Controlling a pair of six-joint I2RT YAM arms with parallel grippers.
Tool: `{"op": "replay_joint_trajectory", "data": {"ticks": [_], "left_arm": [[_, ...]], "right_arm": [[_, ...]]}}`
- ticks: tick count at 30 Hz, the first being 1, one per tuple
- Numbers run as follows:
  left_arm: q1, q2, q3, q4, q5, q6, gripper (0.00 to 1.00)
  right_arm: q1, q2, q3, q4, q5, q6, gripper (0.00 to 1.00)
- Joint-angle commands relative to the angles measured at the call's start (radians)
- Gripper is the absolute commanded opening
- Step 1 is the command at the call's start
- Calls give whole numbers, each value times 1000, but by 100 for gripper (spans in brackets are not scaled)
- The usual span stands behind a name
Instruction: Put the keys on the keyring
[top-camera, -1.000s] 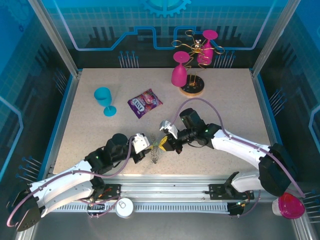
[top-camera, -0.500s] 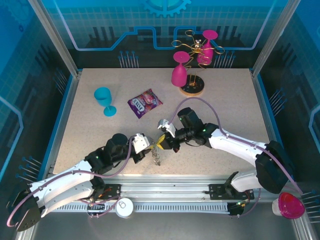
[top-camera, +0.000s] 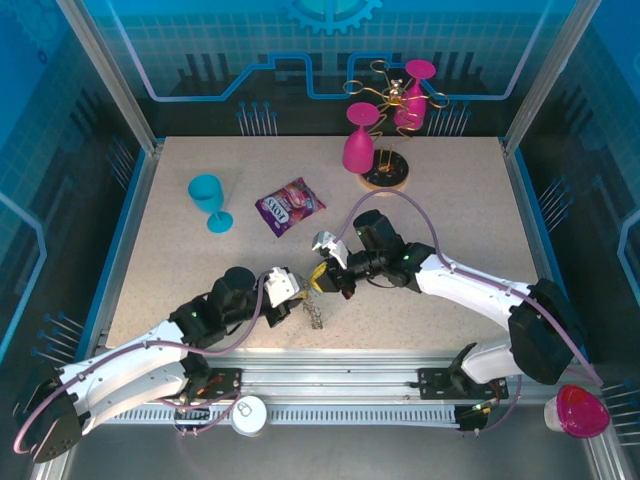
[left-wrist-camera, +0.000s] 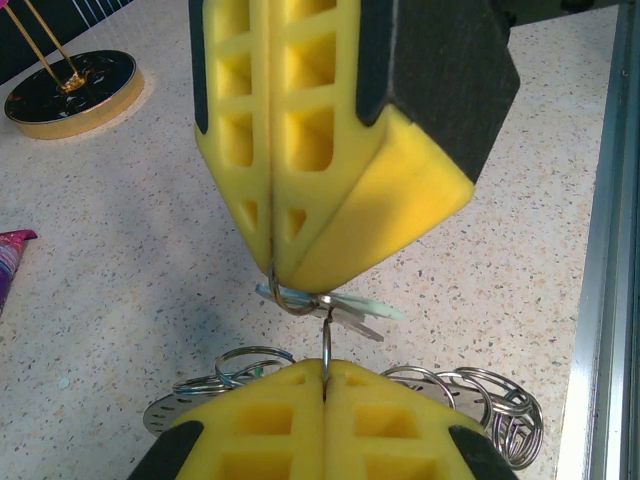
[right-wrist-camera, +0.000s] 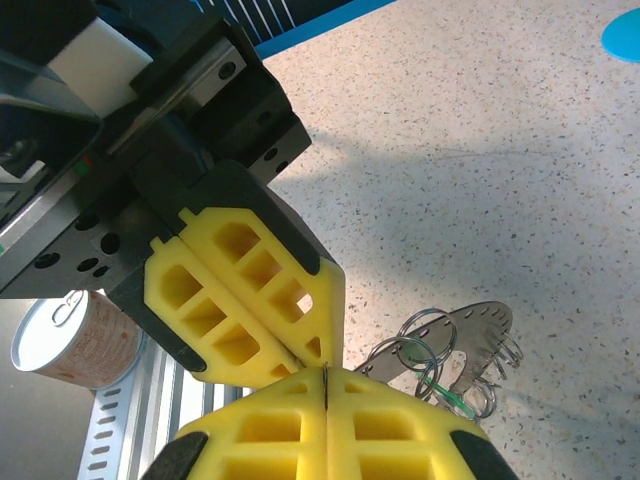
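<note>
The keyring (top-camera: 313, 315) lies near the table's front edge, a silver-grey metal plate (right-wrist-camera: 478, 326) fringed with wire loops (left-wrist-camera: 500, 405). My left gripper (left-wrist-camera: 326, 372) is shut on one upright wire loop (left-wrist-camera: 326, 340) of it. My right gripper (right-wrist-camera: 326, 378) meets it tip to tip from above, shut on a small split ring (left-wrist-camera: 283, 297). A pale grey-green key (left-wrist-camera: 362, 307) hangs from that ring, touching the top of the held loop. A bright green key (right-wrist-camera: 440, 390) lies among the loops on the plate. From above, the left gripper (top-camera: 288, 300) and right gripper (top-camera: 326, 279) almost touch.
A purple snack packet (top-camera: 290, 206) and a blue goblet (top-camera: 208, 200) sit at mid-left. The gold glass rack with pink glasses (top-camera: 385, 170) stands at the back on its round base (left-wrist-camera: 70, 90). A can (top-camera: 249, 413) and the metal front rail (left-wrist-camera: 600, 300) lie close by.
My right gripper has moved left and slightly back, bringing its ring and key up to the loop held by the left gripper. The left arm has stayed put.
</note>
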Motion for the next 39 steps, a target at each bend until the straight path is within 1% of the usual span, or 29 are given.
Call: {"op": "replay_joint_trajectory", "data": {"ticks": [1, 4, 8, 10, 15, 18, 29, 39], "left_arm": [[-6, -8, 19, 38, 21, -6, 0], [-6, -8, 20, 35, 16, -3, 0], [-6, -11, 21, 32, 16, 0, 0], [-6, -11, 20, 33, 17, 4, 0], [-5, -13, 18, 37, 28, 17, 0], [-5, -11, 17, 38, 35, 27, 0], [-6, -14, 16, 38, 44, 33, 0], [-6, -14, 16, 37, 47, 34, 0]], "right_arm": [[3, 13, 28, -29, -8, -2, 0], [-11, 5, 33, -73, -8, -22, 0], [-38, -20, 27, -90, -7, -38, 0], [-43, -21, 28, -97, -27, -47, 0], [-45, 27, 88, -213, -135, -111, 0], [-45, 44, 105, -231, -166, -118, 0], [-42, 93, 137, -245, -156, -115, 0], [-41, 112, 147, -239, -121, -96, 0]]}}
